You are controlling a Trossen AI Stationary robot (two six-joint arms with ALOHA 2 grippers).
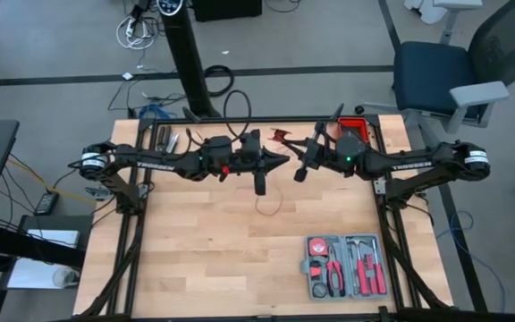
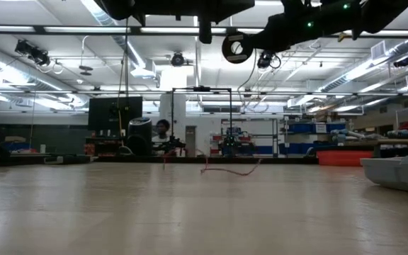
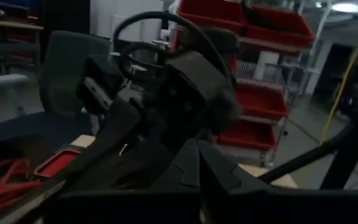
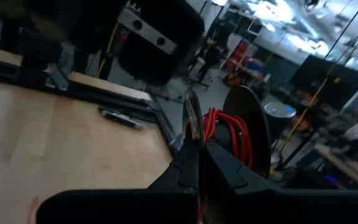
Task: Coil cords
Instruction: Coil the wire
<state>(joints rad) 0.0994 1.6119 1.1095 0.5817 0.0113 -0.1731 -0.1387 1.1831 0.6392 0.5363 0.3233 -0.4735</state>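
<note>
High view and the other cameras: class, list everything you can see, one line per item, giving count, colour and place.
red cord: one, bright red; bundle held up above the table's far middle, a loose strand lying on the table's middle
tool case: one, grey, open, with red-handled tools; table's near right corner
bin: one, red; table's far edge, right side
office chair: one, blue with grey arms; on the floor beyond the table's far right
table: one, light wood; under both arms
left end effector: one, dark, shut; above the table's far middle, facing the right arm
right end effector: one, dark, shut on the red cord; above the table's far middle
</note>
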